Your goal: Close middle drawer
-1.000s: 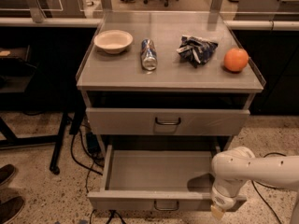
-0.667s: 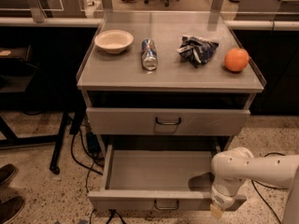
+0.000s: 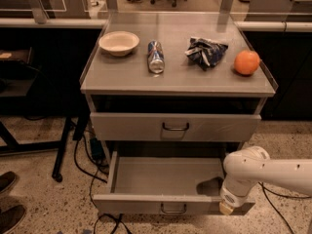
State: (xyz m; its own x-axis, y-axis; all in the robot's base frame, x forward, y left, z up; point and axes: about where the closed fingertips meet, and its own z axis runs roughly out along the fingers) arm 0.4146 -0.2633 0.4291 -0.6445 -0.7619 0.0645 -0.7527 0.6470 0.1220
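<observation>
The middle drawer [image 3: 146, 203] is pulled far out below the taller top drawer [image 3: 131, 126]. It is grey, with a low front panel and a small dark loop handle [image 3: 173, 209]. Its inside looks empty. My white arm [image 3: 273, 172] comes in from the right. The gripper [image 3: 225, 207] hangs at the right end of the drawer's front panel, at its top edge. The gripper's tip is a pale stub against the panel.
On the cabinet top [image 3: 126, 77] lie a white bowl [image 3: 119, 42], a can on its side [image 3: 155, 56], a crumpled chip bag [image 3: 206, 52] and an orange [image 3: 246, 62]. Cables [image 3: 92, 169] trail on the floor at left. Shoes [image 3: 7, 201] show at the bottom left.
Almost nothing differs. The arm and gripper stay at the right end of the drawer's front panel, and the drawer stands slightly less far out than before.
</observation>
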